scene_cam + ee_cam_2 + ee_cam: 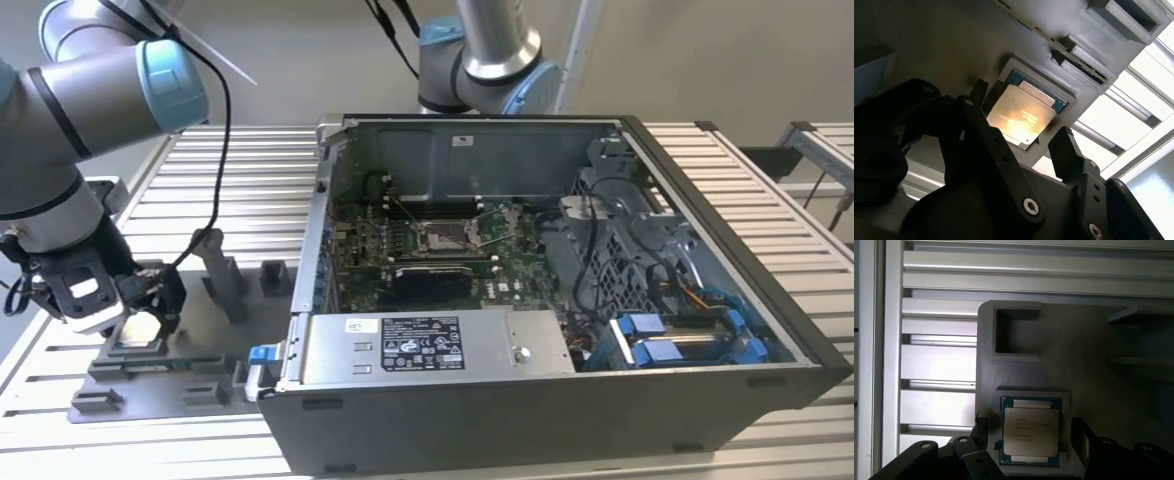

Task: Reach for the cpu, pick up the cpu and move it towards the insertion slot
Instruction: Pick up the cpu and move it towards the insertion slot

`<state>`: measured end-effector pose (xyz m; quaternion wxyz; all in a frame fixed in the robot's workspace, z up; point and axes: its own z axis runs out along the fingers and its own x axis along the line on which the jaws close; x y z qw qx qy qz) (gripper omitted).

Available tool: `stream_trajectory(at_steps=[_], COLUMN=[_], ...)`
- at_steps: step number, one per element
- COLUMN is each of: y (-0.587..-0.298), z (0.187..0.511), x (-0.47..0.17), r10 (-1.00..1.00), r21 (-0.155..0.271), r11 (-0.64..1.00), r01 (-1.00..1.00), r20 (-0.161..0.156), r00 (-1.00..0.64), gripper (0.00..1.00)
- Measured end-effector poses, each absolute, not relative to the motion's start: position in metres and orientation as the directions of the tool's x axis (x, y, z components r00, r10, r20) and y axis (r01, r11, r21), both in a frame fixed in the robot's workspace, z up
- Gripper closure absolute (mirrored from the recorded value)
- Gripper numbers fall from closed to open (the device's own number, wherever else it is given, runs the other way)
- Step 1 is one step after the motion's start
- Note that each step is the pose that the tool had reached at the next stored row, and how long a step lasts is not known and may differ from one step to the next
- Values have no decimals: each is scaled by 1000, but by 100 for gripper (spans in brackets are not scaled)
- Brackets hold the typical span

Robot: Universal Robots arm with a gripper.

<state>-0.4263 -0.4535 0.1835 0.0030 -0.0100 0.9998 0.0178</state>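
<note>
Nearest the lens in both wrist views is the gripper (1022, 111). Its black fingers (1066, 150) are spread apart, one on each side of the cpu (1031, 432). The jaws are open and hold nothing. Each fingertip stands just outside the raised rim of the cpu's pocket, and a gap shows between either tip and the chip.

The cpu lies flat, silvery face up, in a shallow square recess of the grey plastic tray (1094, 355). It is squarely between the fingers, with a bright glare across its top in the second wrist view.

In the exterior view the tray sits on the slatted aluminium table (240, 170), at the near side on the exterior view's left. The arm (67, 120) bends down over the tray, with the gripper low above it.

The insertion slot (445, 236) is well apart from the tray, toward the exterior view's right. It is a shiny metal frame on the green board inside the open computer case (534, 410), further from the camera than the tray. Nothing rests in it, as far as can be seen.

As for progress, the reach looks all but complete, since the fingers bracket the chip at about its height. The grasp is not yet made and the chip is not lifted. The whole carry across to the slot remains undone.
</note>
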Motion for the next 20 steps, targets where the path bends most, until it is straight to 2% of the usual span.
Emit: stream_trajectory(at_steps=[12,13,20], y=[-454,-454,-453], z=[183,183,183], x=[-426,-426,-426], r10=[-20,-20,-20], r21=[36,36,36], r11=[999,999,999], r01=[-20,-20,-20], r20=[-7,-7,-7], r00=[-1000,-1000,-1000], gripper=[0,100,100])
